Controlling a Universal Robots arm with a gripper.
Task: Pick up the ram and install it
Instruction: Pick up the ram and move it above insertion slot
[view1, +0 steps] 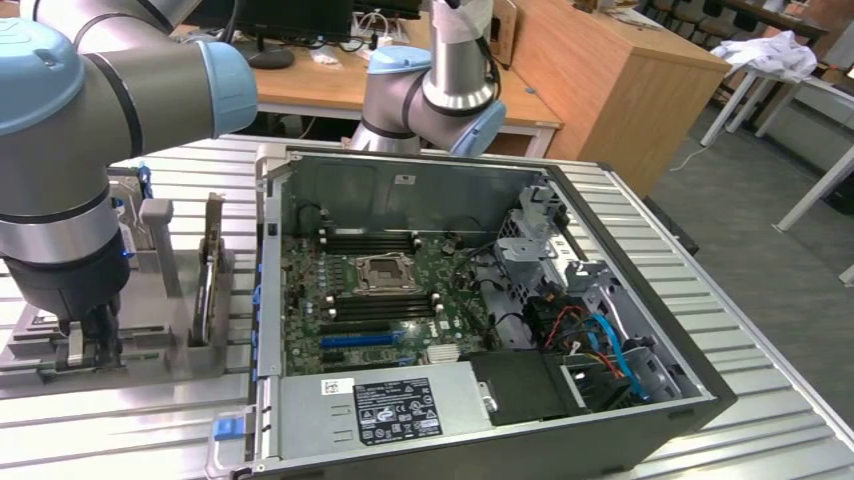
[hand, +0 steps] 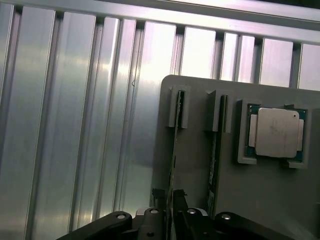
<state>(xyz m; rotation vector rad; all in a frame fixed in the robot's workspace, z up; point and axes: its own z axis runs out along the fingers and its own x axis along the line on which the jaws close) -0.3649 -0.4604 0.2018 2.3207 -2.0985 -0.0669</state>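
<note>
At the desk (hand: 75, 125) edge on the exterior view's left, grey holder (hand: 195, 165): ram (hand: 174, 150) upright on edge in the slot nearest the holder's rim. Pincer (hand: 170, 197) narrow, fingertips straddling the ram, seemingly not clamped. Second stick (hand: 216, 145) in neighbouring slot; silver chip (hand: 276, 132) beside it.

Robotics lab; UR arm (view1: 94, 130), slotted alu bench (view1: 120, 425), open PC case (view1: 387, 185), desks (view1: 601, 90)

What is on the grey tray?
On the tray: a ram at the gripper, a second ram beside it, both on edge, and a silver CPU in a frame. The gripper covers one end of each ram.
</note>
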